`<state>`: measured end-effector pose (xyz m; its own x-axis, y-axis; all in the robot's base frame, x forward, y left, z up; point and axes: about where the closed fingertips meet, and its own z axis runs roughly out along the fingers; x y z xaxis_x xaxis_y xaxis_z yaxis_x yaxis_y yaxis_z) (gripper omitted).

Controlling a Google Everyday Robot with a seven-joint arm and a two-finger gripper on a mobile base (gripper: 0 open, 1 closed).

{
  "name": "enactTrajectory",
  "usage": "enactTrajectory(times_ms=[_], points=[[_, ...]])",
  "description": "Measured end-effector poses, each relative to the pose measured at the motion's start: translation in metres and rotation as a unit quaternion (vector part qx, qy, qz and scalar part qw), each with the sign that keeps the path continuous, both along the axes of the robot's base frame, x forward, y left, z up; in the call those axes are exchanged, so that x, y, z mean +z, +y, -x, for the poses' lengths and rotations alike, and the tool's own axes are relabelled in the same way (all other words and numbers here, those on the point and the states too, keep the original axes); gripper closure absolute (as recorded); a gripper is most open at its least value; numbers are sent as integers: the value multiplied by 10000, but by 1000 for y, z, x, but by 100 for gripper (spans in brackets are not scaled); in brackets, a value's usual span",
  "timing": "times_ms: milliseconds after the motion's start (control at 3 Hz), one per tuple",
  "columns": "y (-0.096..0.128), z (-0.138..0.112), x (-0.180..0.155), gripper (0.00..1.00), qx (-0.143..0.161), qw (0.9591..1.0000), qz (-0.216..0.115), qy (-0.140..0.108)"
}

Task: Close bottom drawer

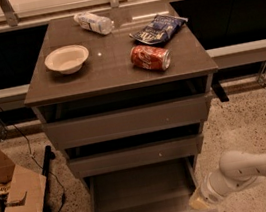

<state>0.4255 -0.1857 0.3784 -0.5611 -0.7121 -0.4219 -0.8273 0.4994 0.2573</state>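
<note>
Drawers stack three high in a grey-brown cabinet, and the bottom drawer (137,191), a shallow grey box with a plain flat front that has no handle, stands open well past the two above it. Its front panel lies along the lower edge of the view and its inside is bare.

The gripper (202,199), a yellowish tip on a thick white arm (257,166) that comes in from the lower right corner of the view, sits just beside the drawer's right side wall, near its front right corner. Whether it touches the wall cannot be told, but it is closed, and nothing can be seen in its hold.

The middle drawer (136,156) above has a small light speck on its front, and the wide top drawer (126,123) sits slightly out.

On the glossy brown cabinet top (112,71), a round white bowl (67,59) rests near the left edge. A red soda can (150,57) lies on its side towards the right edge. A blue crinkled snack bag (157,28) is at the back right corner, and a clear plastic bottle (92,22) lies at the back edge.

An open cardboard box (15,206) stands on the speckled floor (247,119) to the cabinet's left.
</note>
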Motion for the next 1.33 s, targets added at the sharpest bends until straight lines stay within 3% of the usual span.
enactTrajectory(times_ms=[333, 1000, 1333], points=[[-1, 13, -48, 100, -253, 9992, 43, 306], [-3, 24, -127, 100, -792, 9929, -237, 857], [-2, 25, -137, 100, -833, 9920, -276, 913]])
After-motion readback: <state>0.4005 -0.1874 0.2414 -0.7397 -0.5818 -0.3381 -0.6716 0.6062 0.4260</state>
